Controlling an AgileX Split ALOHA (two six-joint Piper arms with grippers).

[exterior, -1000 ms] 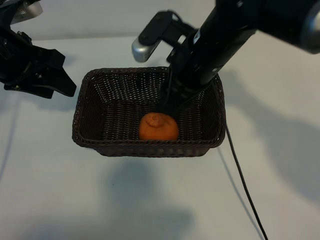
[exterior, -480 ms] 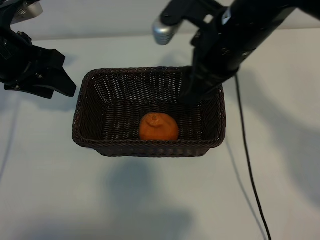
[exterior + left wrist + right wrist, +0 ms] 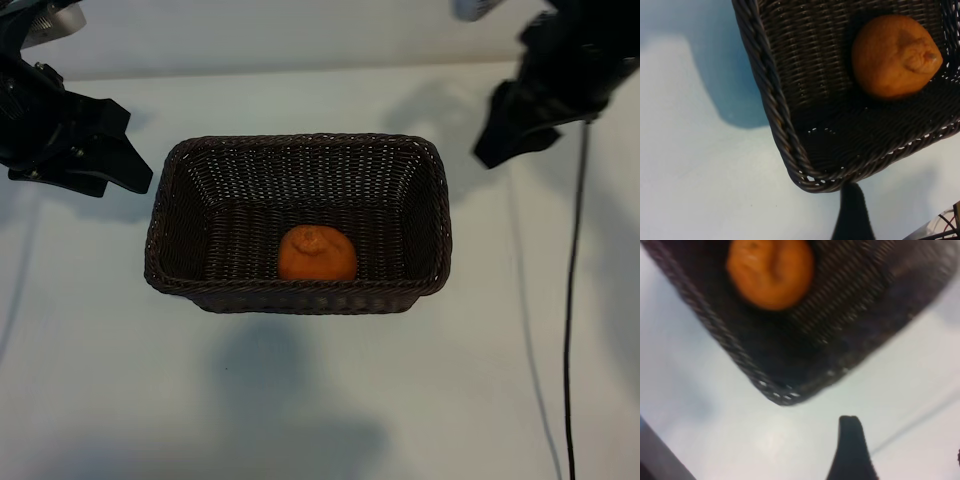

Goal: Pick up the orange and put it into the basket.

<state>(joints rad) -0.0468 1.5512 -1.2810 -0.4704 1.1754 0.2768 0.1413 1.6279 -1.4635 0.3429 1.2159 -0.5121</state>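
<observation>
White tabletop (image 3: 300,400) bears basket (image 3: 180,180) holding orange (image 3: 317,253) — both arms' fingers spread, empty.

The desk (image 3: 320,400) surface is plain white and fills most of the frame. A thin black cable (image 3: 570,300) runs down the right side of the frame, from upper right toward the lower edge.

1. The basket (image 3: 298,225) stood open from above, only the orange (image 3: 317,253) against its near wall.
2. Left gripper (image 3: 125,160) and right gripper (image 3: 497,145) flanked it, both outside the rim.
</observation>
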